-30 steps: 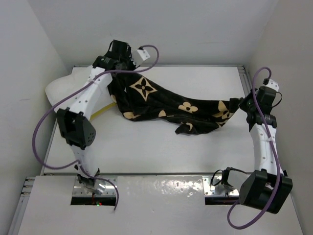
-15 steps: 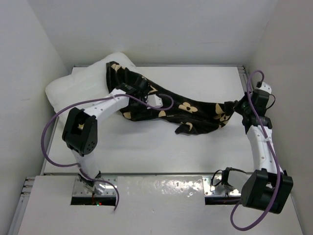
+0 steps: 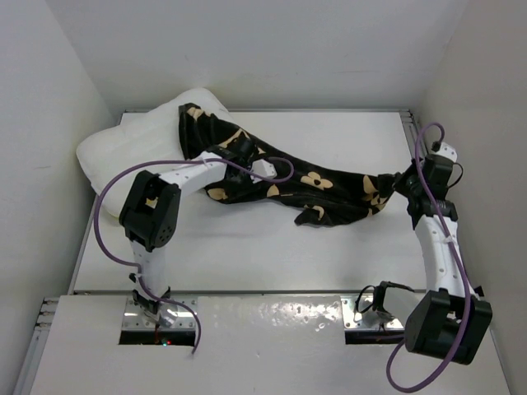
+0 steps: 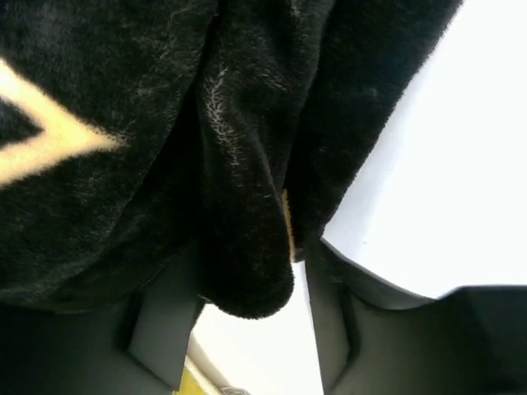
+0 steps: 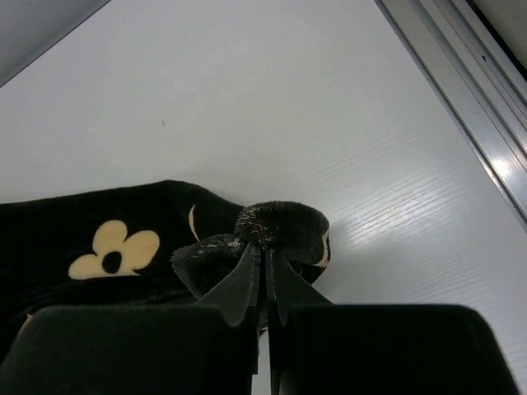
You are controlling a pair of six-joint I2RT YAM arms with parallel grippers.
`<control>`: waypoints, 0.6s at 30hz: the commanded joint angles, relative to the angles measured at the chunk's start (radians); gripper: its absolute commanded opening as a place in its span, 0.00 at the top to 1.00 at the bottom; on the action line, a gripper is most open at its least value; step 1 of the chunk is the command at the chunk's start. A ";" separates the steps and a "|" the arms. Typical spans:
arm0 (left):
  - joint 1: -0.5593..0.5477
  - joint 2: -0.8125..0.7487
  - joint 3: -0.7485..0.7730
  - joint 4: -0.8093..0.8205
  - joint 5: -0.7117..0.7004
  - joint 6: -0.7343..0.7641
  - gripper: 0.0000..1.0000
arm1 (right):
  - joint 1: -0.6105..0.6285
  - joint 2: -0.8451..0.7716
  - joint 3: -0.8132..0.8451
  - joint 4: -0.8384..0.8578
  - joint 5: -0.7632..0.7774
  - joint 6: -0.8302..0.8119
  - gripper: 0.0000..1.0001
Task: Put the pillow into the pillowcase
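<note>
Pillowcase (image 5: pixel 58 234) pinched by right pincer (image 5: pixel 263 253); only left wrist shows left pincer (image 4: pixel 247 276) open astride fold.

- pillowcase (image 3: pixel 329 185): black plush cloth, short fuzzy nap, matt
- pillow (image 3: pixel 132 144) beside the pillowcase: white puffy cloth, smooth
- desk (image 3: pixel 247 255) under the pillowcase: white, smooth, faintly sheened

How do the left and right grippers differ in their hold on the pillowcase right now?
The right gripper is shut, pinching a bunched tip of the pillowcase at its right end. The left gripper has its jaws apart around a hanging fold at the end by the pillow. Both are on the same black fabric.
</note>
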 commanded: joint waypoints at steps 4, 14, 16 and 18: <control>0.018 -0.029 0.039 0.001 -0.048 -0.039 1.00 | -0.007 -0.003 0.044 0.013 0.011 -0.008 1.00; 0.127 -0.125 0.371 -0.231 -0.045 -0.094 1.00 | -0.016 -0.054 0.183 0.000 0.075 -0.090 1.00; 0.152 -0.156 0.453 -0.276 -0.048 -0.091 1.00 | -0.015 -0.061 0.234 0.002 0.074 -0.096 1.00; 0.178 -0.180 0.565 -0.311 -0.042 -0.091 1.00 | -0.016 -0.075 0.271 0.005 0.080 -0.108 1.00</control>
